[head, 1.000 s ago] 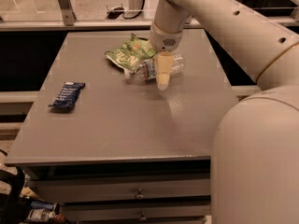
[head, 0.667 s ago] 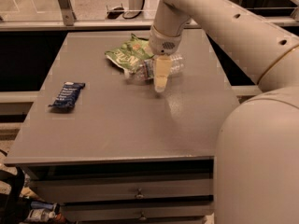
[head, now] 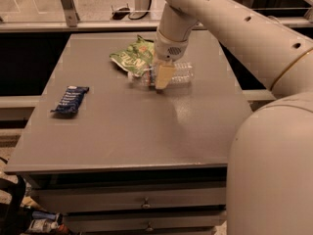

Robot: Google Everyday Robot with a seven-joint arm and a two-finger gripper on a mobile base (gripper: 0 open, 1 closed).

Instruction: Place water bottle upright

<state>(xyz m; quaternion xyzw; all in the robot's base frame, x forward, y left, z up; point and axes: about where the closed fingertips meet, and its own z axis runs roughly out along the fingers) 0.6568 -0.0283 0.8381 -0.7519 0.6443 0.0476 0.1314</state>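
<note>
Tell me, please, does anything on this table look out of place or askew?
Yes. The water bottle lies on its side beside the green snack bag, at the far middle of the table, instead of standing. The pincer is down over its middle.

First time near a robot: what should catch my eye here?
The big cream arm reaching in from the right, its gripper down at a clear water bottle lying on its side toward the back of the grey table. A green snack bag sits by the bottle's cap end; a blue packet lies alone near the left edge.
</note>
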